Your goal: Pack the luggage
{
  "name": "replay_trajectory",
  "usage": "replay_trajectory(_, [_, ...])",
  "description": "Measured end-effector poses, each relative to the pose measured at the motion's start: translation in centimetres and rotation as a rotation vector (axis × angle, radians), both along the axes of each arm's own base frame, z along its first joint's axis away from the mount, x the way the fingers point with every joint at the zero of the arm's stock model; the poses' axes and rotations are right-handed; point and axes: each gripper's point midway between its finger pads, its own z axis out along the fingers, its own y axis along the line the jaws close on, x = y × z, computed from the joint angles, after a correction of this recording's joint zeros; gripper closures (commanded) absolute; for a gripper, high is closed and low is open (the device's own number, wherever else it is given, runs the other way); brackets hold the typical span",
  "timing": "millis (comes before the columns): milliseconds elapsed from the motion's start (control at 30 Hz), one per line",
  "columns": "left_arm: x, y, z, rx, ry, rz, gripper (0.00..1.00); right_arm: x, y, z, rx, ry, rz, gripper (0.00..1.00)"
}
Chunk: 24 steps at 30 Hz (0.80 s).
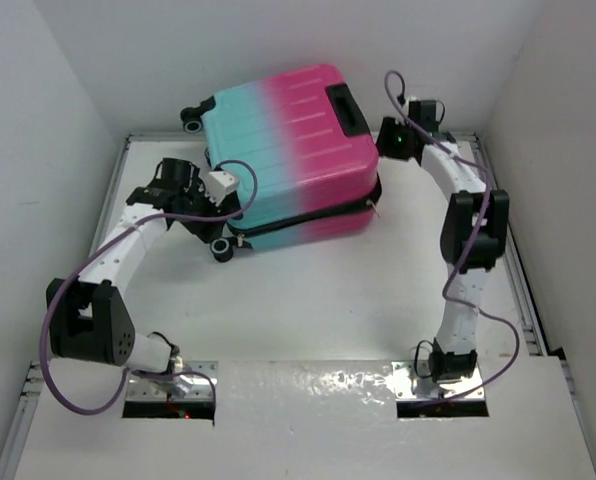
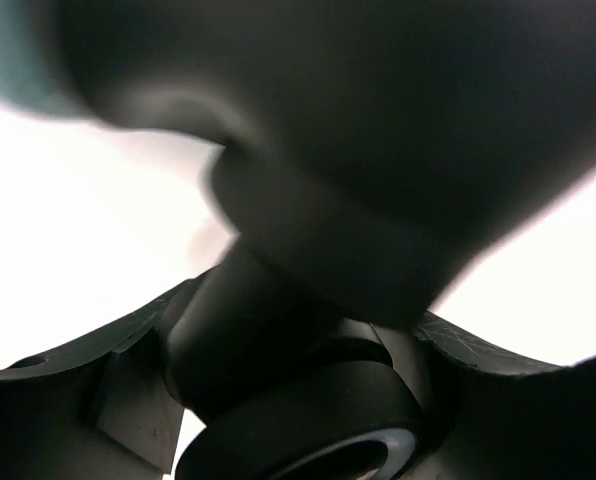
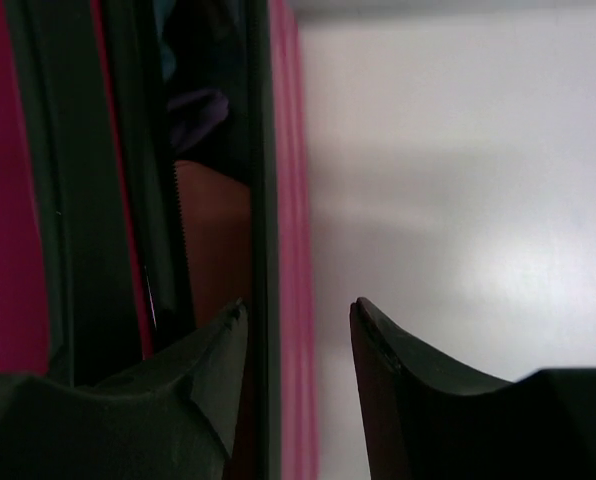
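The luggage lies flat at the back of the table, turquoise end to the left and pink end to the right, its black handle on top. The shells stand slightly apart along the zip at the pink end. My left gripper is at the turquoise end, its fingers closed round a black caster wheel that fills the gap between them. My right gripper is at the pink end, open. Its jaws straddle the pink shell rim, with the left fingertip in the dark gap.
White walls close in the table on the left, the back and the right. Two more wheels show at the back left and front left of the case. Purple cables loop off both arms.
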Motion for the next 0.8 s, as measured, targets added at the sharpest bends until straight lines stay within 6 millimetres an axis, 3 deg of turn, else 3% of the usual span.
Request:
replay_trajectory(67, [-0.1, -0.3, -0.2, -0.025, 0.009, 0.012, 1.0, 4.9, 1.4, 1.8, 0.013, -0.067, 0.011, 0.48])
replay_trajectory(100, [0.1, -0.5, -0.1, -0.038, 0.005, 0.02, 1.0, 6.4, 1.9, 2.4, 0.016, -0.102, 0.015, 0.48])
replay_trajectory(167, [0.2, -0.2, -0.2, -0.044, 0.006, 0.037, 1.0, 7.1, 2.0, 3.0, 0.013, -0.129, 0.013, 0.48])
replay_trajectory(233, [0.7, 0.2, 0.0, -0.049, -0.01, 0.055, 1.0, 4.8, 1.1, 3.2, 0.014, -0.126, 0.0, 0.48])
replay_trajectory(300, [0.9, 0.4, 0.1, -0.053, -0.016, 0.066, 1.0, 0.4, -0.8, 2.6, 0.015, -0.105, -0.025, 0.48])
replay_trajectory(400, [0.9, 0.5, 0.1, -0.054, -0.017, 0.071, 1.0, -6.9, -5.4, 2.2, -0.008, -0.108, -0.084, 0.48])
replay_trajectory(433, [0.9, 0.5, 0.1, -0.055, -0.017, 0.071, 1.0, -8.4, -6.8, 2.6, -0.021, -0.134, -0.092, 0.5])
replay_trajectory(500, [1.0, 0.5, 0.1, -0.055, -0.01, 0.071, 1.0, -10.3, -7.2, 3.6, -0.034, -0.205, -0.042, 0.51])
replay_trajectory(600, [1.0, 0.5, 0.1, -0.052, 0.0, 0.072, 1.0, -11.9, -3.2, 4.0, -0.047, -0.332, 0.161, 0.48])
replay_trajectory(733, [1.0, 0.6, 0.1, -0.044, 0.015, 0.076, 1.0, -14.7, 3.5, 0.6, -0.042, -0.377, 0.377, 0.35])
replay_trajectory(800, [0.9, 0.6, 0.2, -0.042, 0.021, 0.077, 1.0, -15.2, 5.3, -0.5, -0.032, -0.394, 0.419, 0.34])
